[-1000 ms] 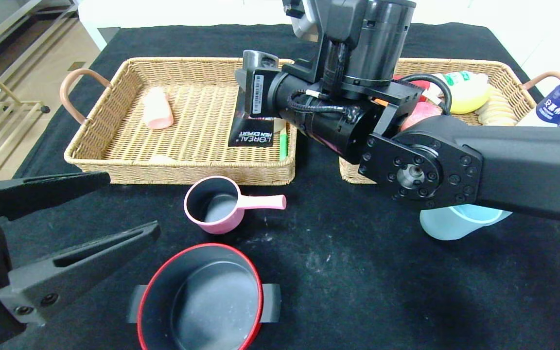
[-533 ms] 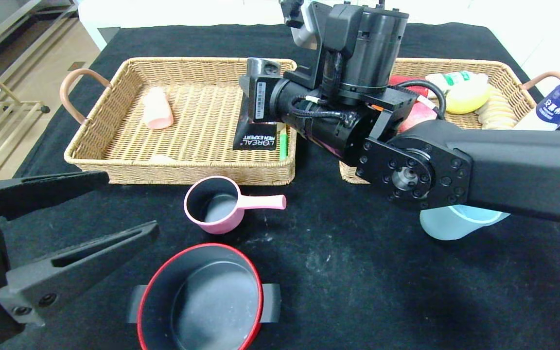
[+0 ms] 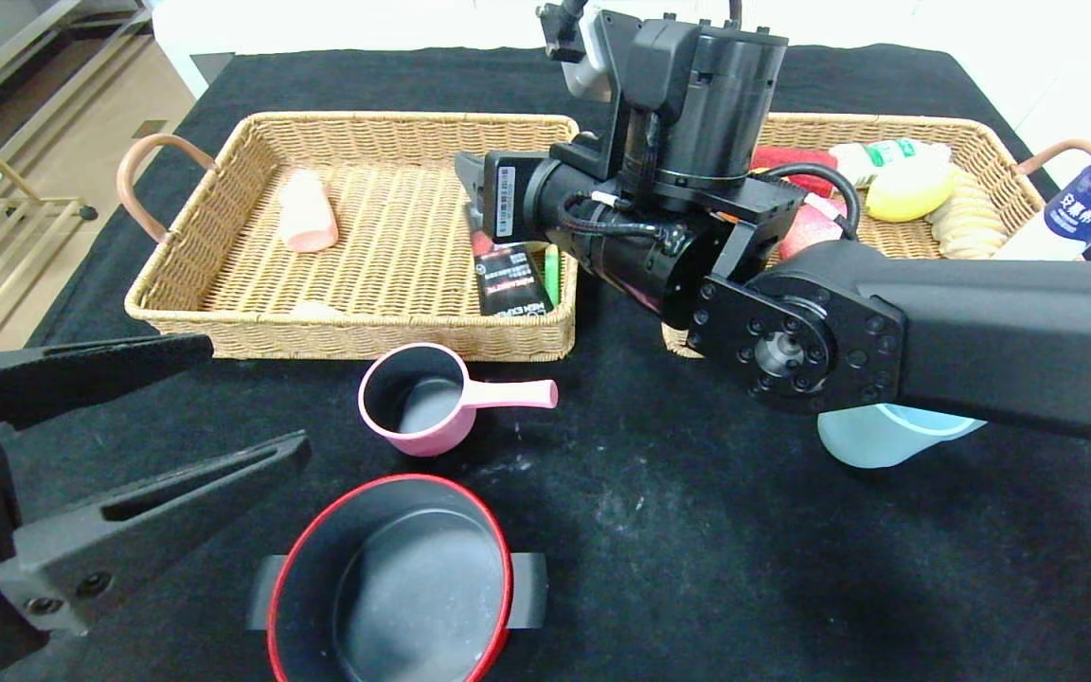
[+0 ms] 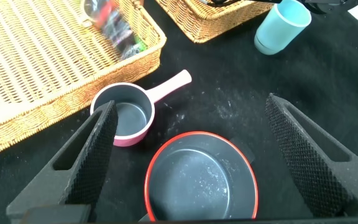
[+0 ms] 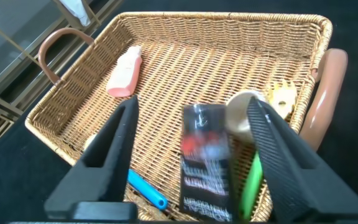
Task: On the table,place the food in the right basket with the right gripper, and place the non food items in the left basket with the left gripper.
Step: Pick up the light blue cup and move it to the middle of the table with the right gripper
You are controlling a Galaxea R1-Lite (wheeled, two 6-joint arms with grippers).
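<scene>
Two wicker baskets stand side by side: left basket and right basket. One black L'Oreal tube lies in the left basket at about 3 o'clock, its long axis running from 12 to 6 o'clock. The right gripper is above it, fingers apart and not touching the tube. The left gripper, fingers wide apart, hovers over one red-rimmed pot and one pink ladle cup.

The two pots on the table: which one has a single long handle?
The small pink pot, nearer the left basket; its handle points toward the robot's right. The bigger red-rimmed pot has two short side handles instead.
</scene>
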